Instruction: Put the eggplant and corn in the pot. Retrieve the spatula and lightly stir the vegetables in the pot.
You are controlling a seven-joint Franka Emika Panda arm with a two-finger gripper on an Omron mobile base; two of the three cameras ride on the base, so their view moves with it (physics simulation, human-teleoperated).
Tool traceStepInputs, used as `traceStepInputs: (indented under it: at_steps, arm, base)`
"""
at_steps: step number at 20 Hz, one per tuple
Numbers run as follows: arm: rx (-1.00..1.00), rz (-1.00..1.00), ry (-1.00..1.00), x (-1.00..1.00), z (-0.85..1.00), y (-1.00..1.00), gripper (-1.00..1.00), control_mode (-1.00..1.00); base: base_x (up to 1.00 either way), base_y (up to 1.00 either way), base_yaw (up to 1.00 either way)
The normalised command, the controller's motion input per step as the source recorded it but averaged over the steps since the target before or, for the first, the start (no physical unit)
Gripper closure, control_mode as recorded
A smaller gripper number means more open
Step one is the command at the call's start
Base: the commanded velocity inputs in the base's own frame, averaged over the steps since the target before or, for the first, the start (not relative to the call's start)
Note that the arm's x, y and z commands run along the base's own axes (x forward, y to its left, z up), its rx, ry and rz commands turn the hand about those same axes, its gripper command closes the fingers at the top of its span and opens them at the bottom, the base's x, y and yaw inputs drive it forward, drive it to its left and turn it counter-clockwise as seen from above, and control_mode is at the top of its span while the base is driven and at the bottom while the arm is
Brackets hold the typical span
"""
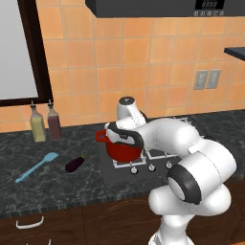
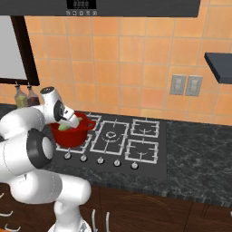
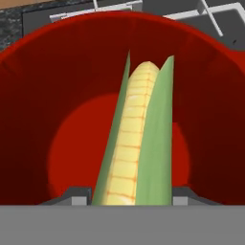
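Holding the corn between its jaws, the gripper hangs over the pot, ready for dropping it inside.

A: What colours stand out?

B: A deep red pot, and a corn cob with pale yellow kernels in rows between pale green husk leaves.

A: And around it?

B: A dark purple, almost black eggplant and a light blue spatula on a black, grey-speckled surface. The wall tiles are orange.
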Motion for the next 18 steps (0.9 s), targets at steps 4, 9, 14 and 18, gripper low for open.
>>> traceStepInputs:
  at_steps: [4, 9, 14, 18]
  arm:
    - [0.0, 0.0, 0.0, 0.11, -0.14, 0.0, 1.0, -1.0]
    - [0.0, 0.0, 0.0, 0.0, -0.13, 0.0, -1.0, -1.0]
    - [0.0, 0.0, 0.0, -0.06, 0.0, 0.0, -1.0, -1.0]
    - [0.0, 0.0, -0.02, -0.09, 0.0, 0.0, -1.0, -1.0]
  base:
    - [0.0, 0.0, 0.0]
    - [0.0, 0.0, 0.0]
    - [0.0, 0.0, 0.0]
    - [0.0, 0.0, 0.0]
